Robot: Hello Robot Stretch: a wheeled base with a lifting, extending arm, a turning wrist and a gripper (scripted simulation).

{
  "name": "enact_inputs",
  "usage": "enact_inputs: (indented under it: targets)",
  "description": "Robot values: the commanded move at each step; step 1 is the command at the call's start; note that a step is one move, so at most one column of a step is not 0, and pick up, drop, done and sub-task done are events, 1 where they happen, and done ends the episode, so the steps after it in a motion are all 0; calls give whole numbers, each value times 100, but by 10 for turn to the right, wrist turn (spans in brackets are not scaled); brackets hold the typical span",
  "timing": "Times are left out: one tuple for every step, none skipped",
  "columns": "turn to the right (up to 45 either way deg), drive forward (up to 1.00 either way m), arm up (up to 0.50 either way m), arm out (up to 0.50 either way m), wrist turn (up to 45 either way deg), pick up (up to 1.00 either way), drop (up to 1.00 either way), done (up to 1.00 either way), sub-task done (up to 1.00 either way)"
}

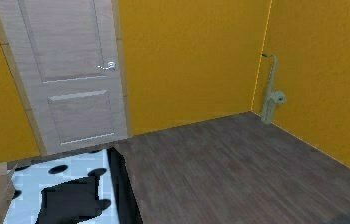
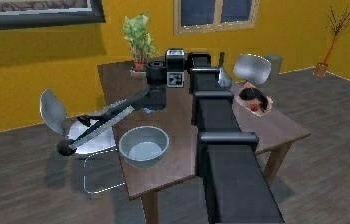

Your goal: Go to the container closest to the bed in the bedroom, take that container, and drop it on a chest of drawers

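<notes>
In the arm side view my arm [image 2: 228, 150] reaches out over a brown dining table [image 2: 283, 128]. My gripper [image 2: 71, 146] points down toward the view's left, its thin fingers [image 2: 108, 115] ending over a grey chair [image 2: 55, 108] beside the table. I cannot tell whether it holds anything. A grey-blue bowl [image 2: 143, 146] sits on the table's near left part, just right of the fingers. In the forward view a low black-and-white cow-patterned piece [image 1: 68, 190], perhaps a bed, lies at the bottom left.
The table also carries a potted plant [image 2: 138, 42], a grey flask [image 2: 223, 74] and a reddish thing [image 2: 253, 97]. A second grey chair [image 2: 251, 68] stands behind. Ahead are a white door [image 1: 68, 70], yellow walls, dark wood floor and a pale stand [image 1: 273, 95] in the corner.
</notes>
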Motion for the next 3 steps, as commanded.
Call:
enact_inputs:
  targets:
    - [0, 0, 0, 0, 450, 0, 0, 0, 0]
    - [0, 0, 0, 0, 120, 0, 0, 0, 0]
    - [0, 0, -26, 0, 0, 0, 0, 0, 0]
